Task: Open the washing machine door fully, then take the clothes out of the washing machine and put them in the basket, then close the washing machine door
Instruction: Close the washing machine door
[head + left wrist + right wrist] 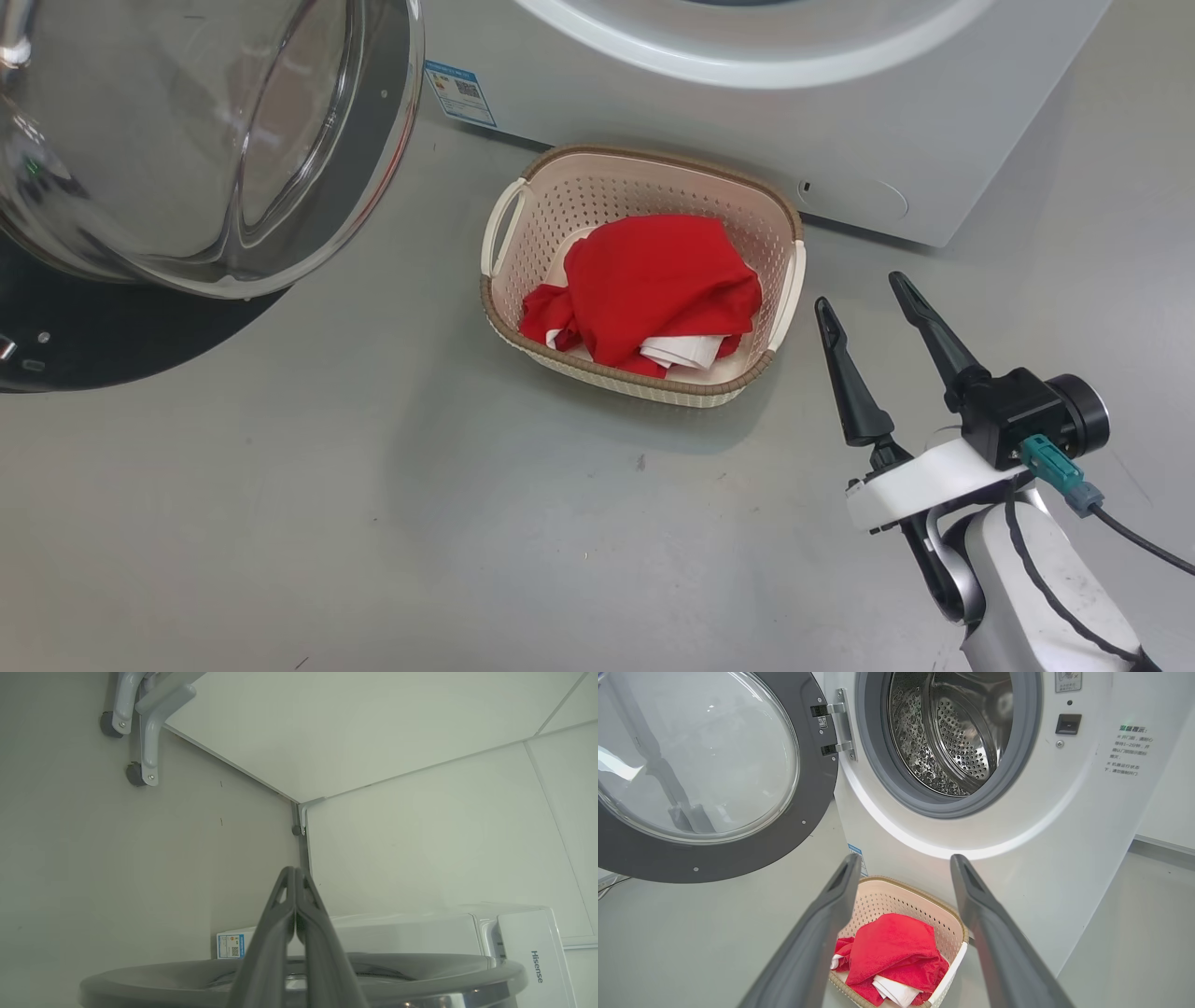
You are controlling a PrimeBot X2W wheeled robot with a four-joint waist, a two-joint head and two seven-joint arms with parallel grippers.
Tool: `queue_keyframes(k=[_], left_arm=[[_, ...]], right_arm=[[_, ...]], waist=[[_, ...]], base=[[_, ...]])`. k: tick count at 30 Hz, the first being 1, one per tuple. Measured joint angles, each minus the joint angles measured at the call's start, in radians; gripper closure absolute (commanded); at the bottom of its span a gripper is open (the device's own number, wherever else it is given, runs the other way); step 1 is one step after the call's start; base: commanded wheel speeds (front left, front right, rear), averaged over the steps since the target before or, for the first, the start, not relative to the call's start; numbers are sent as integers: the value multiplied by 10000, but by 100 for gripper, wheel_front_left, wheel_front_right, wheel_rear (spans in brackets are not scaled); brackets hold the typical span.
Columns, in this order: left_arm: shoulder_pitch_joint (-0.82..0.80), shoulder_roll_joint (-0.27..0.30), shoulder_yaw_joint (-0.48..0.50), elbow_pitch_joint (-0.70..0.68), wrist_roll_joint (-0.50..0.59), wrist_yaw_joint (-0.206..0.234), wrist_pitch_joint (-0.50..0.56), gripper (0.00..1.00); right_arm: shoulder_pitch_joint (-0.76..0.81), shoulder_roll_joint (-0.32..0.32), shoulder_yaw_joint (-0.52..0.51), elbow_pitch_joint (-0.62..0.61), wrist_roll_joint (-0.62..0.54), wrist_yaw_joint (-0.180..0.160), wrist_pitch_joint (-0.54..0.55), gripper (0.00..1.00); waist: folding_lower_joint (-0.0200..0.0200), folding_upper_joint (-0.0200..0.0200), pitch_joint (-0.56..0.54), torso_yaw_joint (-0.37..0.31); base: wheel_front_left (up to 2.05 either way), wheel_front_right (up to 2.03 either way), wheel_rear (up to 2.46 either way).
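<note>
Washing machine (1064, 826): white front-loader. Its porthole is uncovered and the steel drum (957, 732) looks bare, so the unloading step seems done.

Washing machine door (187, 140): swung wide to the machine's hinge side, with the glass bowl facing outward. It hangs on the hinge (840, 728) at the porthole's edge. Standing this wide it leaves the opening free for reaching, and by my reading it is the last thing left to deal with.

Basket (658, 157): on the floor just in front of the machine, below the porthole, where a short drop from the drum can reach it.

Clothes (653, 280): red cloth with white folds, heaped inside the basket in front of the machine. Nothing spills over the rim.

Right gripper (860, 291): fingers spread wide with nothing between them. It hovers in front of the machine, beside the basket and apart from it, aimed towards the porthole. It looks parked clear of the door's swing.

Left gripper (295, 872): fingers pressed together and gripping nothing. It sits at the door's dark rim, pointing past the machine's top. Whether it touches the rim I cannot tell, though it seems placed to push the door shut.

Blue label (460, 91): stuck low on the machine's front, on the door side.
</note>
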Motion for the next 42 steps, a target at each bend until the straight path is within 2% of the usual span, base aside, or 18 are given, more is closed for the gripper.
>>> queue_keyframes(k=[5,26,33,42], left_arm=[[0,-104,-305,314,-100,0,911,100],[0,-88,-516,817,-416,73,2734,100],[27,-307,-773,656,-644,61,3511,100],[669,-717,-1070,510,-813,-245,4357,100]], right_arm=[[-1,4,4,38,4,0,-4,0],[-2,50,-77,105,98,-2,-12,0],[-3,82,-107,146,105,-2,-40,0],[1,144,-157,330,194,-2,-42,0]], waist=[[0,0,-55,-22],[0,0,-150,-86],[0,0,-225,-87],[0,0,-517,-57]], base=[[0,0,0],[0,0,0],[0,0,0],[0,0,0]])
